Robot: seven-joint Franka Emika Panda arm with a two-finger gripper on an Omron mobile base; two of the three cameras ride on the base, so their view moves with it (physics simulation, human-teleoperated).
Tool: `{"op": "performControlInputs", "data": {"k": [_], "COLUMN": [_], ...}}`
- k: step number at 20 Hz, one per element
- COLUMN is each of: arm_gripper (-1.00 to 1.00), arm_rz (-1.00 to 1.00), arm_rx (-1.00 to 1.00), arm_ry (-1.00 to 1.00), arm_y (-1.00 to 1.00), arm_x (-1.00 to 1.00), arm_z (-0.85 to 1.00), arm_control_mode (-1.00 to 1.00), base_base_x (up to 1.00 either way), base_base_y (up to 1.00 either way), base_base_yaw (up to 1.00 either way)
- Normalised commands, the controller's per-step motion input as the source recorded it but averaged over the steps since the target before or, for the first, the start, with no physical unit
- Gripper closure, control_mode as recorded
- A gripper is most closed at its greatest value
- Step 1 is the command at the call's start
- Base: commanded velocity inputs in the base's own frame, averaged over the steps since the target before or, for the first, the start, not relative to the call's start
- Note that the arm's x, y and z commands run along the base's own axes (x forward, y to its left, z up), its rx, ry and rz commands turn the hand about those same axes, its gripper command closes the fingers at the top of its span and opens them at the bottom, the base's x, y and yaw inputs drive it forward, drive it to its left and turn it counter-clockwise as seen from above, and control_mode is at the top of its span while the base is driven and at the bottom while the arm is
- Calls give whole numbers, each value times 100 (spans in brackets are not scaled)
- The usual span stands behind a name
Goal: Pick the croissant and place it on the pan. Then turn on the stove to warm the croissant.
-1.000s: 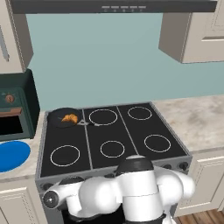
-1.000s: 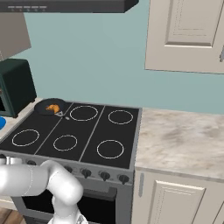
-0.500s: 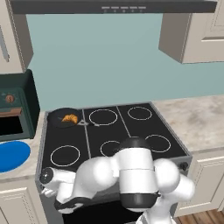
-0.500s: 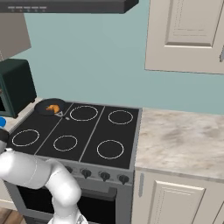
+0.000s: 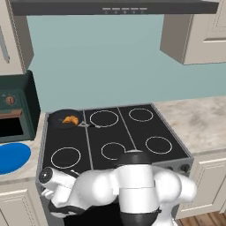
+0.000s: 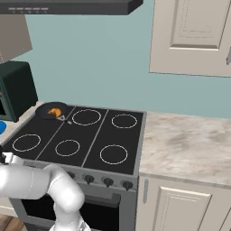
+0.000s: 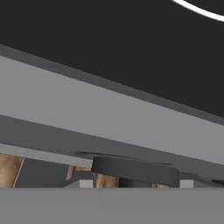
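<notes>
The croissant (image 5: 69, 119) (image 6: 54, 111) lies in the black pan (image 5: 56, 119) (image 6: 43, 109) on the back left burner of the stove (image 5: 132, 132) (image 6: 97, 137). My arm (image 5: 132, 185) (image 6: 40, 180) bends down and left to the front left corner of the stove. In the hand view my gripper (image 7: 136, 184) sits right at the grey front panel (image 7: 87, 109). A dark knob (image 7: 135, 169) lies between its barely visible tips, which stand apart, open and holding nothing.
A dark green toaster oven (image 5: 15, 110) (image 6: 17, 90) stands left of the stove, with a blue plate (image 5: 12, 157) in front of it. Marble counter (image 5: 198, 119) (image 6: 185, 144) runs to the right. More knobs (image 6: 108, 182) line the front panel.
My arm has moved only a little and is still at the stove's front left corner. The croissant and the pan have not moved.
</notes>
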Motion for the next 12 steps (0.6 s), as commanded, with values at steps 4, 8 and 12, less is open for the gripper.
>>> {"op": "performControlInputs", "data": {"k": [4, 8, 12], "arm_gripper": [100, 100, 100], "arm_rz": [19, 25, 26], "arm_rx": [-100, -100, -100], "arm_ry": [40, 38, 35], "arm_y": [36, 14, 17], "arm_x": [18, 1, 0], "arm_z": [-20, -8, -9], "arm_control_mode": [-100, -100, -100], "base_base_x": [0, 0, 0], "base_base_y": [0, 0, 0], "base_base_yaw": [0, 0, 0]}}
